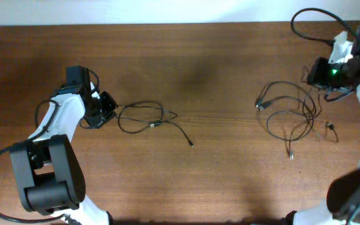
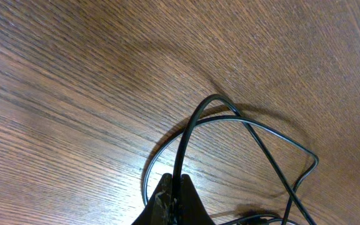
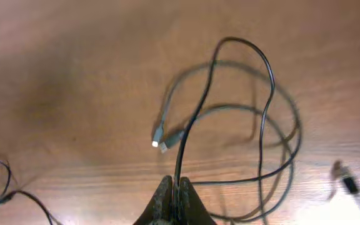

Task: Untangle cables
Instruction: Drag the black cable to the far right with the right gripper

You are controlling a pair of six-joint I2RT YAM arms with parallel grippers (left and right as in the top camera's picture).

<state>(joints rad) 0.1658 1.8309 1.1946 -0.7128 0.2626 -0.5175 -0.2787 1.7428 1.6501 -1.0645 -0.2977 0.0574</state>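
Inside left end effector (image 2: 172,190), one cable (image 2: 186,134)

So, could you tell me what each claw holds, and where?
Left claw pinches the left cable on a looped stretch of cord; right claw pinches the right cable mid-cord, not at a plug.

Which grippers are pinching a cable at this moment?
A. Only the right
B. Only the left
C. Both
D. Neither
C. In the left wrist view the left gripper is closed on the left-side cable. In the right wrist view the right gripper is closed on the right-side cable.
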